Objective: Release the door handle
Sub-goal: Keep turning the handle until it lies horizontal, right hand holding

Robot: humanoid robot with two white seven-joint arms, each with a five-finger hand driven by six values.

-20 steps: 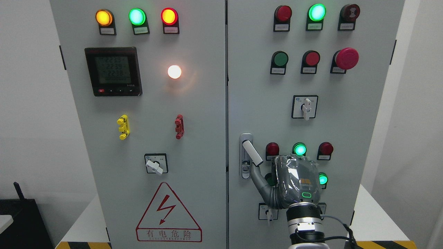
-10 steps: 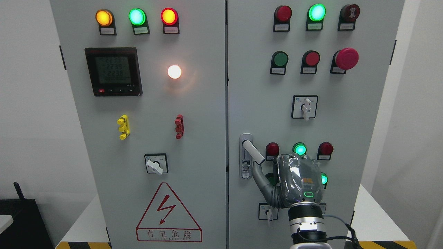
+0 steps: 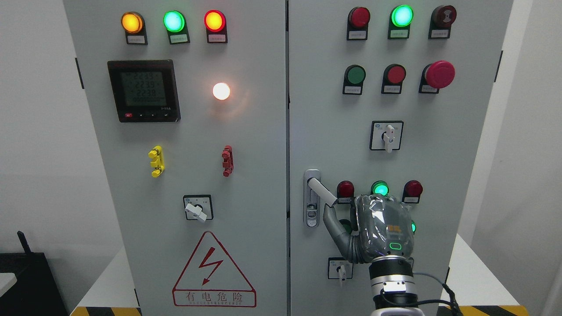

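Note:
The door handle (image 3: 322, 191) is a white lever on the right cabinet door (image 3: 333, 109). It hangs from a silver lock plate (image 3: 311, 210) and slants down to the right. My right hand (image 3: 381, 229) comes up from the bottom edge, its grey back facing me, just right of the lever's tip. Its thumb (image 3: 332, 219) is stretched up-left, with the tip right under the lever's end. The hand is not closed around the lever. Its other fingers are mostly hidden behind the palm. The left arm is out of view.
The panel around the hand carries red and green lamps (image 3: 380, 188), a small switch (image 3: 340, 268) below, and a rotary switch (image 3: 387, 136) above. The left door (image 3: 184, 131) has a meter, lamps and a warning triangle. A white table edge (image 3: 474, 272) shows at right.
My right hand has shifted right and slightly up. The lever's free end has swung a little up and to the right with the thumb under it.

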